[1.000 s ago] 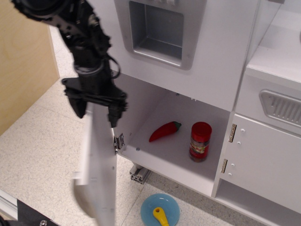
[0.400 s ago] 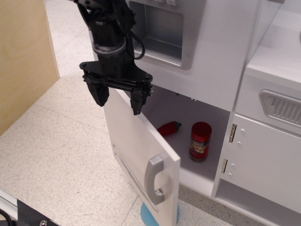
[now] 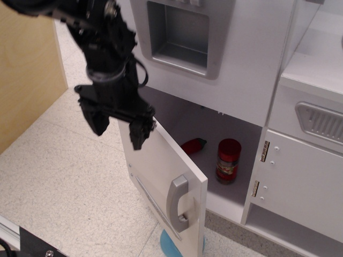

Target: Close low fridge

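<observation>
**Low fridge door half open, gripper at its top edge**

The black gripper (image 3: 119, 126) hangs with fingers spread, holding nothing. Directly below and to its right, the low fridge (image 3: 161, 176) door stands ajar, grey handle (image 3: 177, 202) outward. Further right inside sit a red pepper (image 3: 194, 145) and a red-capped jar (image 3: 228, 160).

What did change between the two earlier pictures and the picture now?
The low fridge door swung from wide open, edge-on, to about half closed, and has hardly moved since. The pincer, open and holding nothing, went up and right, then came back left and lower, by the door's upper edge. The red pepper is partly hidden now. The spice jar stayed in place.
</observation>
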Motion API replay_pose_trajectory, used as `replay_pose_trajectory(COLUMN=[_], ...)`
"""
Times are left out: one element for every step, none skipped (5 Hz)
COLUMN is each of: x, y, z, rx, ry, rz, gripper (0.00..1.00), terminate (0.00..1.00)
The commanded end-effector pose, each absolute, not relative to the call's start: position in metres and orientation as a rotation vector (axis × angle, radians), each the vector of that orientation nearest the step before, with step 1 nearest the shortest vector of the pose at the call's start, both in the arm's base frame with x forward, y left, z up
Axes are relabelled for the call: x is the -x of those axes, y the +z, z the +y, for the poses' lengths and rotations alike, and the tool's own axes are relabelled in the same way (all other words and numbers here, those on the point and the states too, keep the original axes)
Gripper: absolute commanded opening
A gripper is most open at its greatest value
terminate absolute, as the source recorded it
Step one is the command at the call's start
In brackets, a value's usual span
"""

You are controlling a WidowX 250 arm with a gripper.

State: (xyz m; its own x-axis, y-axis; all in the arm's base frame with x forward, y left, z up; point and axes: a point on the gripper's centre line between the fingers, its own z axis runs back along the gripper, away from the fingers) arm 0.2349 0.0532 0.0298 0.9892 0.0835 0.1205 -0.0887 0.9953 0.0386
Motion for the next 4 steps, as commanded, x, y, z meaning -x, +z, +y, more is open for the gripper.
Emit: replay_pose_trajectory(x=[-0.235,-0.246,-0.259,-0.272], y=[-0.007,-0.023,-0.032,-0.038], z=[0.046,0.038,0.031,0.024], rx=[-0.027,0.001,0.005,0.007], ry=[0.008,0.037,0.076,0.108], rz=[-0.146,-0.166,-0.187,-0.19], gripper=[1.0,1.0,1.0,1.0], terminate=[0.0,0.0,0.0,0.0])
